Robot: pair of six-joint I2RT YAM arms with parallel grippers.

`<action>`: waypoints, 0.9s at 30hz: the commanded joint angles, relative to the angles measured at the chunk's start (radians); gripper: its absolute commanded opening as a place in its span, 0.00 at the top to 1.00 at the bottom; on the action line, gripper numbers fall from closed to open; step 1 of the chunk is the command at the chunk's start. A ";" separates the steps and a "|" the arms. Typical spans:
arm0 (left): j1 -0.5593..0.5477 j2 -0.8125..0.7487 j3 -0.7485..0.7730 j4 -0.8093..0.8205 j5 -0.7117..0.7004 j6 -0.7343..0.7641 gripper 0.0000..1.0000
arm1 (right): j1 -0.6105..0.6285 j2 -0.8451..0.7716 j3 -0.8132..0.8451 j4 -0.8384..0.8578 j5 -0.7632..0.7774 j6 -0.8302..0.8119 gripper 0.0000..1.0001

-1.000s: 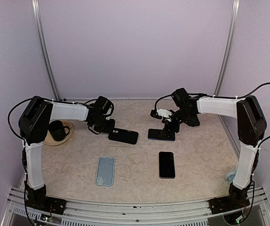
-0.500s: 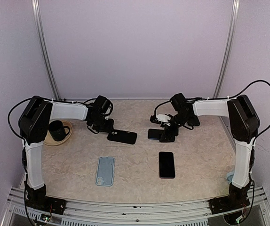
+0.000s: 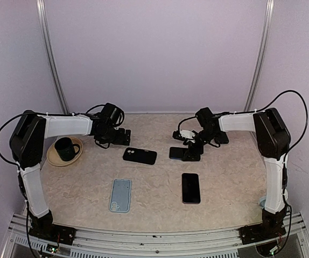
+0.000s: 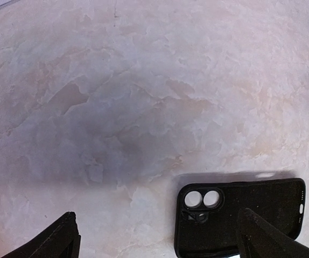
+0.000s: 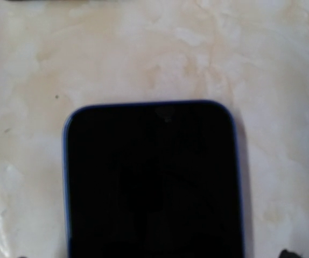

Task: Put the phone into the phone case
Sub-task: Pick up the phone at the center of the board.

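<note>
**Visitor:** Top external view first. Where's the phone?

**Onlooker:** The blue-edged phone [image 3: 182,153] lies flat on the table [image 3: 230,177], just right of the frame's centre. The right pincer [image 3: 194,146] hangs over its right-hand end.

**Visitor:** Is it gripping the phone?

**Onlooker:** No. In the right wrist view the phone fills the lower middle of the frame, dark screen up. Only a dark fingertip [image 5: 288,252] shows, at the bottom right corner, out past the phone's edge. So that pincer stands wide apart, with the phone lying between its fingers.

**Visitor:** And the case?

**Onlooker:** The black case [image 3: 140,156] lies flat just left of centre, near the phone but not touching it. The left pincer [image 3: 122,136] sits just up and left of it. In the left wrist view its fingers [image 4: 49,242] are spread far apart at the bottom corners with nothing held between them. The case lies at the lower right of that view, camera cutouts towards the middle of the frame, and one finger overlaps it in the picture. I can't tell whether the case's inside or its back faces up.

**Visitor:** Anything else on the table?

**Onlooker:** A black phone [image 3: 191,187] at lower right of centre, a pale blue case [image 3: 120,195] at lower left, and a dark mug [image 3: 65,148] standing on a saucer [image 3: 56,159] at the left edge.
</note>
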 commanded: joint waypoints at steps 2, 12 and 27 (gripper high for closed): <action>-0.011 -0.075 -0.022 0.044 -0.073 -0.031 0.01 | -0.006 0.039 0.034 0.021 -0.023 -0.020 0.00; -0.078 -0.272 -0.194 0.299 -0.431 -0.037 0.01 | -0.006 0.065 0.073 0.008 -0.047 -0.030 0.00; -0.090 -0.519 -0.506 0.835 -0.199 0.039 0.01 | -0.006 0.098 0.079 -0.010 -0.092 -0.029 0.00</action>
